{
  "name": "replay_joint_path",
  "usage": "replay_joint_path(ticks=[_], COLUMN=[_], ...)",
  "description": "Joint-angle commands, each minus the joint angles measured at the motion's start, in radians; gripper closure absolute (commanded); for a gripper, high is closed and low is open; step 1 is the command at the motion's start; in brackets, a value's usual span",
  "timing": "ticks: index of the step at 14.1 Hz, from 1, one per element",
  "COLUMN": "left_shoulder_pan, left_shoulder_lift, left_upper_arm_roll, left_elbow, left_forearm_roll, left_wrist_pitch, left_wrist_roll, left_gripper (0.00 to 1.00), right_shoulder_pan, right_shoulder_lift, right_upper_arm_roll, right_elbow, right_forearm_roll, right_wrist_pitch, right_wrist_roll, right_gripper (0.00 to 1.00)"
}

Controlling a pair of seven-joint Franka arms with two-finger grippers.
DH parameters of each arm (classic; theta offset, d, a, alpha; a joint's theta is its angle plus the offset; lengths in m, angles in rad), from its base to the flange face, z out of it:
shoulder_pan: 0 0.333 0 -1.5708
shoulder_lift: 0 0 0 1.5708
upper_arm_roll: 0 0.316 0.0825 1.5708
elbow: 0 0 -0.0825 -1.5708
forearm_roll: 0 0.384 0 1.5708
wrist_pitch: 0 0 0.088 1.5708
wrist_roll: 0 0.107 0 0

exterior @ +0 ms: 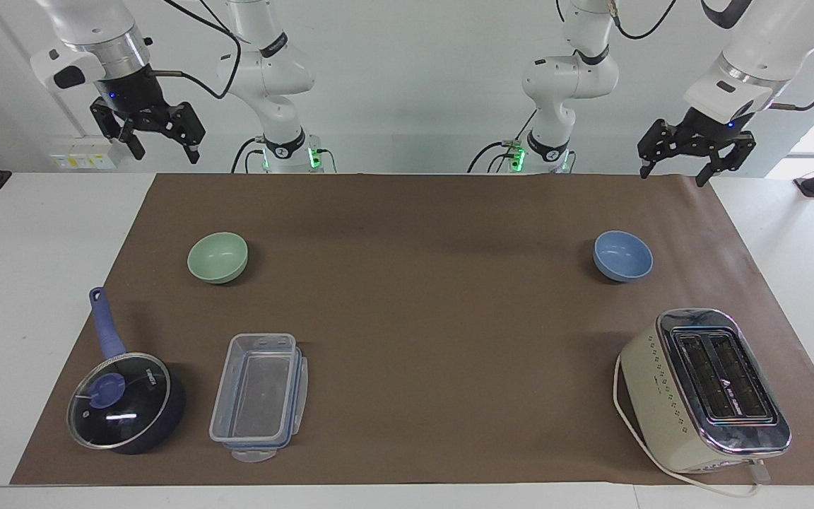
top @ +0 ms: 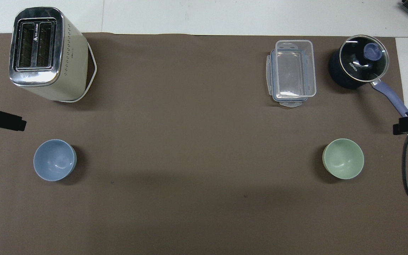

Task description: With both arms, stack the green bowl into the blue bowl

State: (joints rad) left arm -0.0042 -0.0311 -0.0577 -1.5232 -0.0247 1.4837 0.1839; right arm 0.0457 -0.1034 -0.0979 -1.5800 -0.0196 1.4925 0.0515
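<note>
The pale green bowl stands upright and empty on the brown mat toward the right arm's end of the table; it also shows in the overhead view. The blue bowl stands upright and empty toward the left arm's end, and shows in the overhead view too. The two bowls are far apart. My right gripper hangs open and empty high over the mat, well clear of the green bowl. My left gripper hangs open and empty high over the mat, well clear of the blue bowl. Both arms wait.
A cream toaster stands farther from the robots than the blue bowl. A clear plastic container and a dark blue saucepan with a glass lid stand farther from the robots than the green bowl. The brown mat covers the table.
</note>
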Motion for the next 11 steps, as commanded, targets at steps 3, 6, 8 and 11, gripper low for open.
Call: replay_joint_path(ticks=[3, 6, 8, 11], left_shoulder_pan=[0.004, 0.003, 0.001, 0.004], left_shoulder_lift=[-0.018, -0.017, -0.016, -0.016], left_upper_arm_roll=[-0.002, -0.001, -0.001, -0.001], left_elbow=[-0.014, -0.012, -0.011, -0.011], left_forearm_roll=[0.015, 0.015, 0.017, 0.015], left_wrist_pitch=[-0.014, -0.013, -0.013, -0.013], left_wrist_roll=[-0.006, -0.009, -0.007, -0.007], left_gripper=[0.0, 0.0, 0.0, 0.0], right_shoulder_pan=[-0.014, -0.014, -0.014, -0.014], right_shoulder_lift=[-0.007, -0.012, -0.012, -0.012], right_upper_arm_roll=[0.004, 0.004, 0.004, 0.004], right_elbow=[-0.012, -0.015, -0.015, -0.015], right_forearm_roll=[0.023, 0.023, 0.023, 0.023], right_wrist_pitch=[-0.001, 0.0, 0.0, 0.0], right_wrist_roll=[-0.009, -0.009, -0.009, -0.009], right_gripper=[0.0, 0.0, 0.0, 0.0])
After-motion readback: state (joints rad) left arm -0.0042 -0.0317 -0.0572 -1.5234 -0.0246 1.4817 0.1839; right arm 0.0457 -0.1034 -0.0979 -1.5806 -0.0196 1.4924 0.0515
